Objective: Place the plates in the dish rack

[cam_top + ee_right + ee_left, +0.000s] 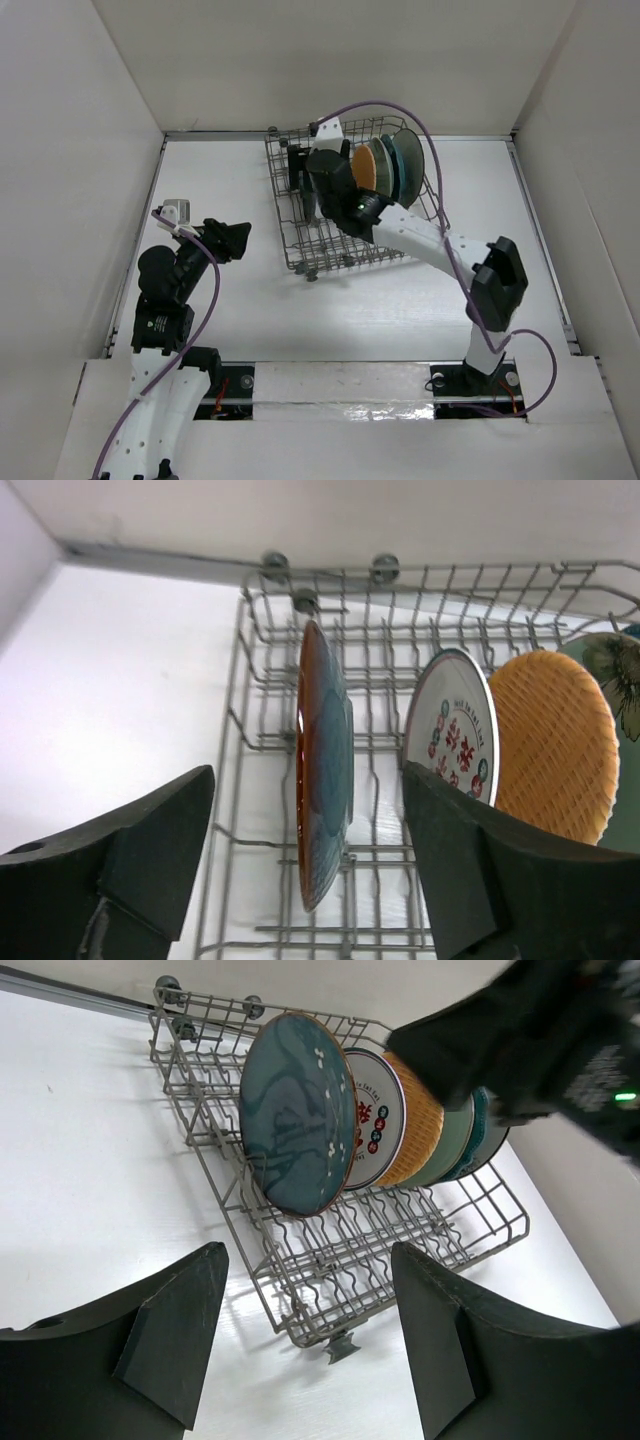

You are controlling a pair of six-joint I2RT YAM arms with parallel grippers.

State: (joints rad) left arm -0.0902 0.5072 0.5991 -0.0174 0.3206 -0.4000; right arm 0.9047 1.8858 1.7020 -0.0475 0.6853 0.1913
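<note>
The grey wire dish rack [300,255] stands at the back of the table, with several plates upright in it. From the left end of the row they are the dark teal speckled plate [298,1110], a white red-green patterned plate [378,1120], a tan-orange woven plate [420,1140], then greenish and teal plates [410,155]. My right gripper [310,870] hangs open over the rack [260,680]. The dark teal plate [325,770] stands edge-on between its fingers, touching neither. My left gripper [310,1350] is open and empty, high over the table, left of the rack's [330,1290] near corner.
White walls close in the table on three sides, and the rack's far end nearly meets the back wall. The right arm [540,1040] crosses above the plates on the right. Bare white tabletop [400,310] lies in front of the rack.
</note>
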